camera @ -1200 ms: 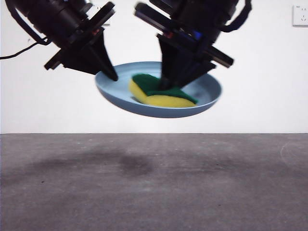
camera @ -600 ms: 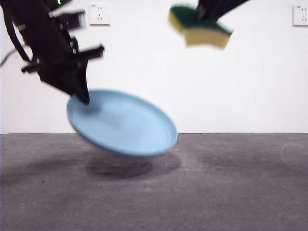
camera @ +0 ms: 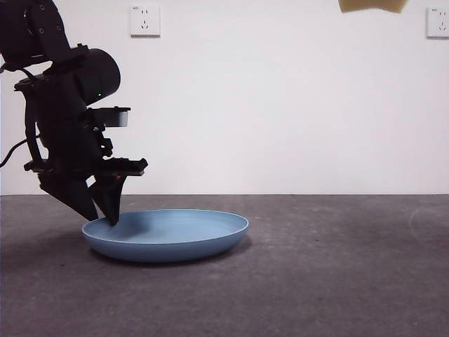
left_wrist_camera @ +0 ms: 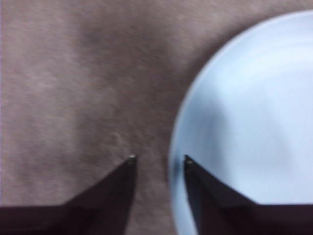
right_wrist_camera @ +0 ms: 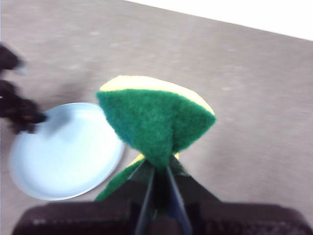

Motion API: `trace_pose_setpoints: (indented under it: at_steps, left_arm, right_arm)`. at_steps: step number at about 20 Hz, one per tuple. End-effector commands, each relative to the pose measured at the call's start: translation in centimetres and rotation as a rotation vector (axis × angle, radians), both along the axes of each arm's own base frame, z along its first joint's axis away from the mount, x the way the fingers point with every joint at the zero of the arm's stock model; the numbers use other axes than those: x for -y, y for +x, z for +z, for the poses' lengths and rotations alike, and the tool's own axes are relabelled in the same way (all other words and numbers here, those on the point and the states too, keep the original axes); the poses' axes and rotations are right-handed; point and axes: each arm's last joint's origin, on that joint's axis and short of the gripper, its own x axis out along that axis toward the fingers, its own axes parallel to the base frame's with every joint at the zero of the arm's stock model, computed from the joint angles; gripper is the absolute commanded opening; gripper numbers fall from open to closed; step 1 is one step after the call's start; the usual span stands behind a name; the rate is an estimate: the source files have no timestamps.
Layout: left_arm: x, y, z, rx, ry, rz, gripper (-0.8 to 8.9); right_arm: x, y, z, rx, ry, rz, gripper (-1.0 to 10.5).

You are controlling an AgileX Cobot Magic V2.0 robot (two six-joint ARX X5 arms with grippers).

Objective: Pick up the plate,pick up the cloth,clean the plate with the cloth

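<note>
The light-blue plate lies flat on the grey table. My left gripper is at the plate's left rim. In the left wrist view its jaws stand apart, one over the plate and one over the table, with the rim between them. My right gripper is shut on the cloth, a yellow sponge with a green face, and holds it high above the table. In the front view only the sponge's yellow underside shows at the top edge.
The grey table stretches to the white wall. Wall sockets hang at the upper left and upper right. The right wrist view shows the plate far below, with the left gripper at its rim.
The plate has come down from a tilted hold in the air to lie flat on the table. The right gripper has risen with the sponge, almost out of the front view.
</note>
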Motion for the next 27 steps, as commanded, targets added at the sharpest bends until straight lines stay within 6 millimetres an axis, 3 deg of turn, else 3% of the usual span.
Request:
trace_pose_setpoints:
  at_steps: [1, 7, 11, 15, 18, 20, 24, 27]
  left_arm:
    - [0.0, 0.0, 0.9, 0.036, -0.009, -0.017, 4.09]
    - [-0.4, -2.8, 8.4, 0.214, -0.123, -0.059, 4.09]
    - [-1.4, -6.8, 13.8, 0.322, -0.225, -0.1, 4.09]
    - [-2.8, -11.1, 17.6, 0.408, -0.279, -0.128, 4.09]
    - [-3.6, -13.4, 19.1, 0.452, -0.29, -0.13, 4.09]
    - [-3.8, -14.0, 19.5, 0.462, -0.291, -0.129, 4.09]
    - [-3.9, -14.1, 19.2, 0.436, -0.282, -0.126, 4.09]
    - [-3.9, -14.1, 19.2, 0.435, -0.282, -0.125, 4.09]
  right_arm:
    - [-0.9, 1.2, -1.2, -0.031, -0.034, -0.015, -0.2]
    - [-3.4, 7.6, -6.1, -0.145, -0.11, -0.085, -0.2]
    - [-3.4, 12.7, -11.7, -0.364, -0.046, -0.03, -0.2]
    - [-2.6, 15.8, -17.6, -0.573, -0.035, -0.041, 0.1]
    - [-2.2, 16.7, -20.4, -0.659, -0.069, -0.073, 0.1]
    - [-2.1, 16.7, -20.8, -0.674, -0.077, -0.075, 0.3]
    - [-2.1, 16.7, -20.7, -0.673, -0.078, -0.076, 3.6]
    - [-2.1, 16.7, -20.4, -0.663, -0.076, -0.077, 3.8]
